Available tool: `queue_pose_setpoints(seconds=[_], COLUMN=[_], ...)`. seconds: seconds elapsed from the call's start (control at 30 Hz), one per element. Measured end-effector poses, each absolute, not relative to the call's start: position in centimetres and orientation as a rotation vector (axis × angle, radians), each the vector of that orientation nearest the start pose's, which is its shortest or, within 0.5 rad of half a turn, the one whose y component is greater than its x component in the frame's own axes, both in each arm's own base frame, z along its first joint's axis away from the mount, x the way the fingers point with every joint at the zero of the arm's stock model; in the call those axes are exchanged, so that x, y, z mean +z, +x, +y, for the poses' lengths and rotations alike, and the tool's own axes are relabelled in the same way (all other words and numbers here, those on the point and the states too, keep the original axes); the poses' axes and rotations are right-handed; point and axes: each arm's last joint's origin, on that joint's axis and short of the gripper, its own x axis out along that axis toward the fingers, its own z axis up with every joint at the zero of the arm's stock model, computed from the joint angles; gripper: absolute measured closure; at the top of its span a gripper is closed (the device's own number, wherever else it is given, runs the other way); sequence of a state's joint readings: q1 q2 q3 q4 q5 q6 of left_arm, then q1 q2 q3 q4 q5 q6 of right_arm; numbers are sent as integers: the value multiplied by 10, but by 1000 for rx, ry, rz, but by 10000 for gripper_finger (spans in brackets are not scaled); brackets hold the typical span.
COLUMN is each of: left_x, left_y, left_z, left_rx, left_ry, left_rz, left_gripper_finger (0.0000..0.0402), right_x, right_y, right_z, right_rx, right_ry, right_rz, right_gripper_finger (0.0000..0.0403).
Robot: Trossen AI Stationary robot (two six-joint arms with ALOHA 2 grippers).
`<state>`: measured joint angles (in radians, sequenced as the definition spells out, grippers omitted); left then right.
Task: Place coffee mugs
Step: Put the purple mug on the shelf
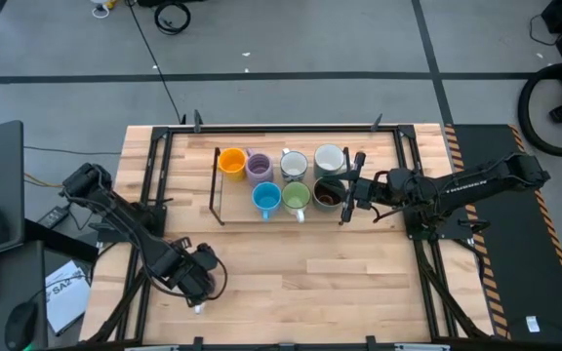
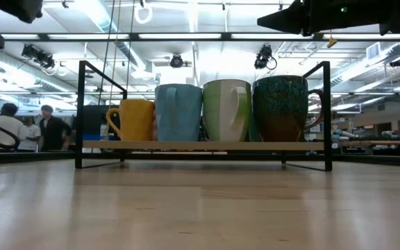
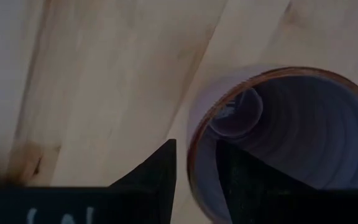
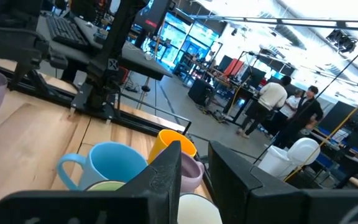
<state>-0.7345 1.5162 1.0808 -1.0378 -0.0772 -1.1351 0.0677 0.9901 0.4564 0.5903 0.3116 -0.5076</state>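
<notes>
Pale butcher-block wood makes up your table (image 1: 291, 273), and a thin black wire rack (image 1: 217, 185) with a wooden shelf sits toward its far side as your landmark. On that rack you have seven glossy ceramic mugs in two rows: the orange mug (image 1: 231, 161), a lavender mug (image 1: 259, 167), a white patterned mug (image 1: 294, 164) and a pale grey-white mug (image 1: 329, 158) at the back, with the blue mug (image 1: 266, 199), green mug (image 1: 296, 198) and speckled dark brown mug (image 1: 328, 194) in front. From table height the front row hides most of the back one. Your right gripper (image 1: 351, 191) hovers at the rack's right end by the brown mug, fingers parted and empty. Your left gripper (image 3: 194, 174) is well in front of the rack near the table's front left, parted astride the rim of the second lavender mug (image 3: 291, 137), one finger inside and one outside; from above the arm covers that mug almost wholly. Beyond the rack, people (image 4: 288, 102) stand in a bright workshop.
</notes>
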Motion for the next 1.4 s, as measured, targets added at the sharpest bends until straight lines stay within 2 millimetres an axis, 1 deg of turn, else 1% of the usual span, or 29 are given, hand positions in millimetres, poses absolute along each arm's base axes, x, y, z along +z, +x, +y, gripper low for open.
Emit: queue_pose_setpoints(seconds=[0.13, 0.23, 0.53, 0.7, 0.8, 0.93, 1.1, 1.23, 1.4], left_x=[215, 213, 213, 213, 213, 215, 224, 235, 249], left_y=[197, 197, 198, 201, 205, 214, 232, 248, 263], left_z=[-175, -174, -173, -170, -165, -151, -131, -108, -78], left_rx=[269, 268, 260, 264, 274, 295, 289, 287, 308], left_ry=[-350, -352, -343, -349, -353, -364, -388, -414, -427], left_rz=[1416, 1415, 1415, 1417, 1416, 1408, 1404, 1387, 1351], left_gripper_finger=[284, 293, 379, 380, 380, 379, 378, 377, 376], right_x=[257, 257, 257, 256, 256, 256, 256, 256, 256], right_y=[212, 212, 212, 212, 212, 212, 212, 212, 212], right_z=[5, 5, 5, 5, 5, 5, 5, 5, 5], right_rx=[-252, -252, -252, -251, -251, -251, -251, -251, -250], right_ry=[-494, -494, -477, -475, -463, -462, -462, -462, -462], right_rz=[8, 7, 6, 11, 9, 9, 9, 9, 10], right_gripper_finger=[317, 317, 317, 317, 317, 317, 317, 317, 317])
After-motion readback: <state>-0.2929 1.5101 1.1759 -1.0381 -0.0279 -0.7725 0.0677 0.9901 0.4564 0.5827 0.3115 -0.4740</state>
